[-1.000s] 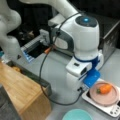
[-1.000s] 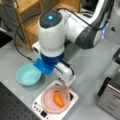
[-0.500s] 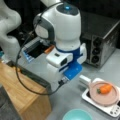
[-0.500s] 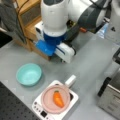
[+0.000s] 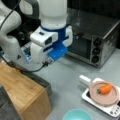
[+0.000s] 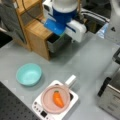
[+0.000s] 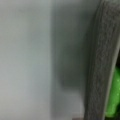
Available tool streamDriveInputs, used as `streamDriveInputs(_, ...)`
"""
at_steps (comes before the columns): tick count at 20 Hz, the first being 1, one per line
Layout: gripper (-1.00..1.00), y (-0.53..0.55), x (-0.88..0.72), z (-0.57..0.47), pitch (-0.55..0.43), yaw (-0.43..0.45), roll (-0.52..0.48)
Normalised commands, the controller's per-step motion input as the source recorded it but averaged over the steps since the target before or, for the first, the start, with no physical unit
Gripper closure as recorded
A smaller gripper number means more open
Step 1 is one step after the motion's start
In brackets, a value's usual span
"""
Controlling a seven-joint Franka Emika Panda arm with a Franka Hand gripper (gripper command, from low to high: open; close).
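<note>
End effector, state cannot tell, hovers over open grey drawer of wooden cabinet; green object inside; matte grey worktop.

- Looks down at an angle from across the table in a front view, toaster oven at its right, wooden cabinet at its bottom left.
- Looks down more steeply from the opposite side, wooden cabinet at a front view's top left.
- Shared in both front views: pan with carrot, teal bowl.
- Wrist view faces down, very near, onto grey tabletop and a dark grey edge.
</note>
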Motion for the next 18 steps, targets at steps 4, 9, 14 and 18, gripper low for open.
streamDriveInputs(4,-1.0,-0.41,-0.76,-0.36,-0.216,0.275,0.015)
streamDriveInputs(9,-1.0,-0.28,-0.61,-0.36,-0.284,0.235,0.009)
streamDriveInputs(14,-1.0,-0.04,-0.46,-0.17,-0.245,0.154,-0.101)
streamDriveInputs(18,-1.0,0.11,-0.29,-0.02,-0.127,0.05,-0.227)
